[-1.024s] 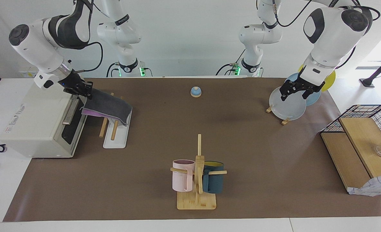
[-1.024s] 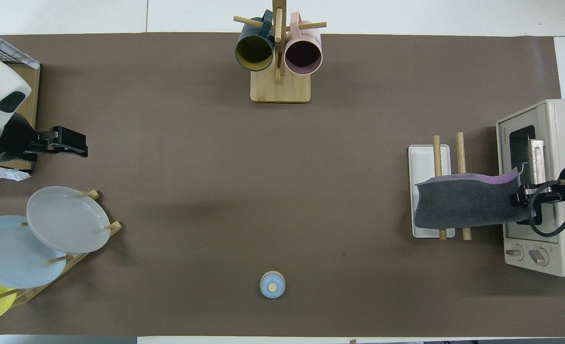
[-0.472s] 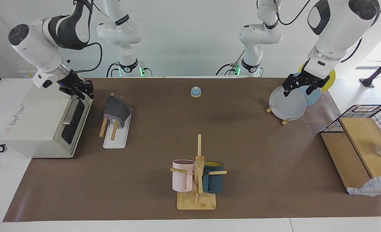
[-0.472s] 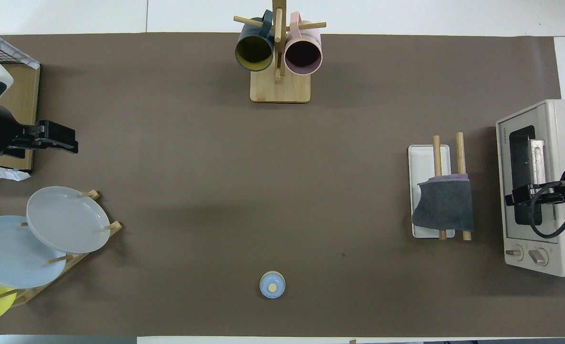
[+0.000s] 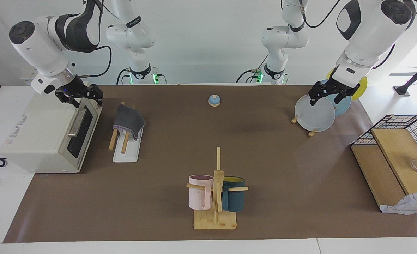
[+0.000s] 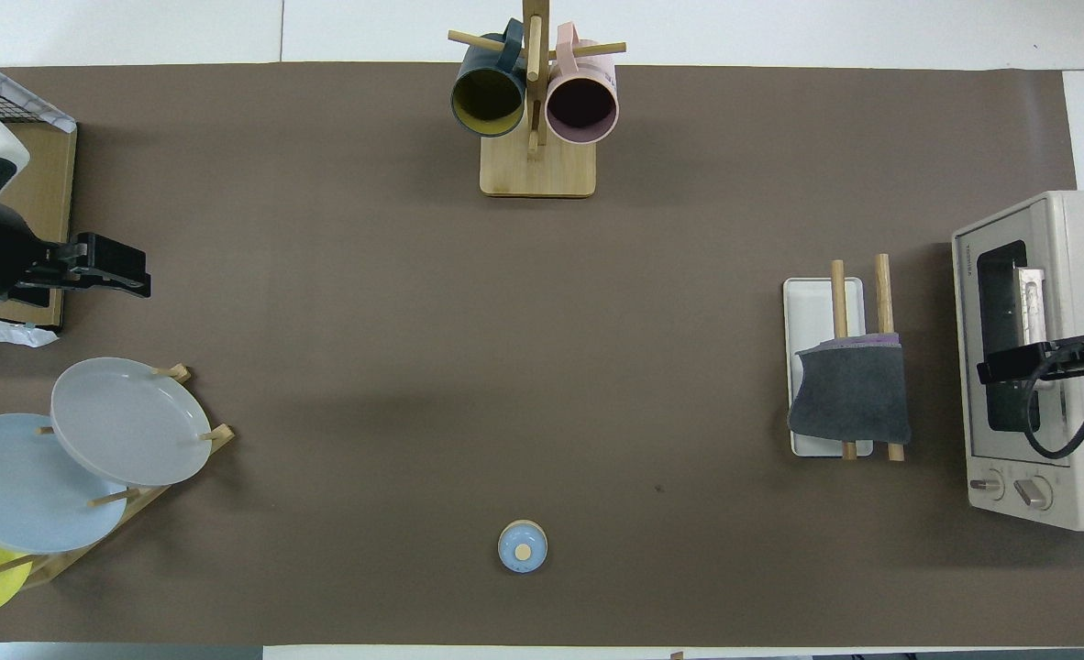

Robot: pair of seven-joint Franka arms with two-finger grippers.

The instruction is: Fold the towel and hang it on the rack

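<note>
Towel [image 5: 128,121], folded with its dark grey face outward and a sliver of purple showing at one edge, draped over both wooden rods of the rack [image 5: 125,153] and hanging down on the side toward the middle of the table. It covers the part of the rods nearer to the robots, while their farther ends stand bare above the white base. Rack placed toward the right arm's end of the table, just beside the front of a cream toaster oven [image 5: 42,137].

Right gripper [image 5: 82,96] raised over the toaster oven's top front edge, apart from the towel, fingers spread and holding nothing (the overhead view [image 6: 1019,362] shows it above the oven door).

Left gripper [image 5: 330,94] up in the air beside the grey plate [image 5: 315,113] in a wooden plate stand, toward the left arm's end of the table, jaws apart and empty; this arm waits. Blue and yellow plates sit in the same stand.

Small blue bell [image 5: 214,100] near the robots' edge, at the table's middle. Bamboo mug stand [image 5: 215,211] with a pink mug [image 5: 199,192] and a teal mug [image 5: 234,199] farther from the robots. Wire basket [image 5: 402,132] with wooden boards at the left arm's end.
</note>
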